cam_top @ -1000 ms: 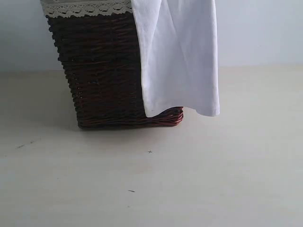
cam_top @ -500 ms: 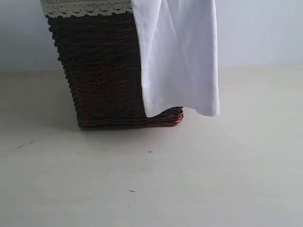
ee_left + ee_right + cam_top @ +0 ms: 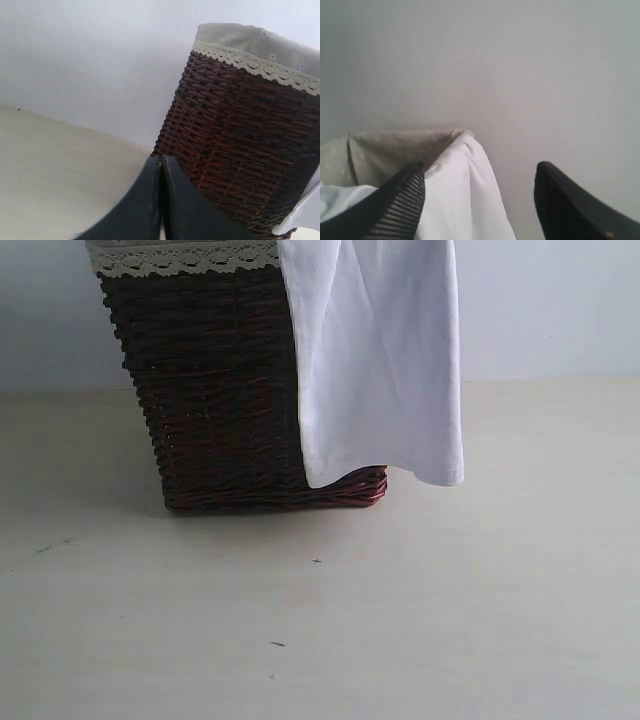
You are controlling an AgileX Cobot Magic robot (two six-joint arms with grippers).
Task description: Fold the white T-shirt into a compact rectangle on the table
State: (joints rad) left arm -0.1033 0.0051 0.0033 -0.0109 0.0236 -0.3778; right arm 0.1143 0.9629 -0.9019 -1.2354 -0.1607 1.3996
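Pale beige table (image 3: 470, 620) carries a dark wicker basket (image 3: 220, 390). The white T-shirt (image 3: 385, 370) hangs over the basket's rim and down its side. By that rim the right gripper (image 3: 479, 172) stands with jaws spread, shirt showing between them. The left gripper (image 3: 161, 161), clenched empty, sits beside the basket.

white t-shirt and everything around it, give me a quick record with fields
table: pale, a few dark specks
basket: dark wicker, lace-trimmed lining, stands on the table
white T-shirt: draped over the basket's rim, hangs down its side
left gripper: shut, empty, beside the basket
right gripper: open, empty, close to the shirt at the basket's rim
folding: not begun
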